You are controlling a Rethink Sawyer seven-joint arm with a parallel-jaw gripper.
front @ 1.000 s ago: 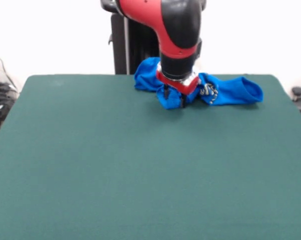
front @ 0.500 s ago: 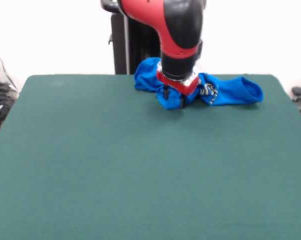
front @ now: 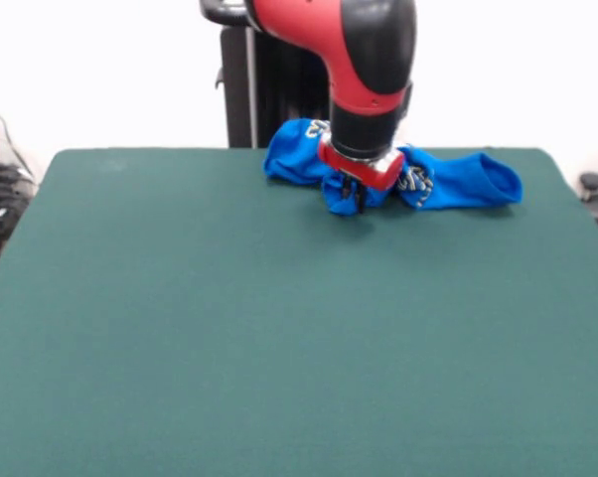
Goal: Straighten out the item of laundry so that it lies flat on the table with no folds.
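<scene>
At the tabletop's (front: 279,328) twelve o'clock edge, the hand (front: 353,202) pinched the bunched T-shirt (front: 458,184).
Its fingers were closed on a fold, seemingly to draw it flat.

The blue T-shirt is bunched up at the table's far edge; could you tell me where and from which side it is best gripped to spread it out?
Probably the sleeve-like end of the T-shirt sticking out to the picture's right: it lies low, alone and clear of the arm. Come straight down from above, since the cloth lies on the table, then draw it outward. The gripper sits at the crumpled middle, where layers overlap.
</scene>
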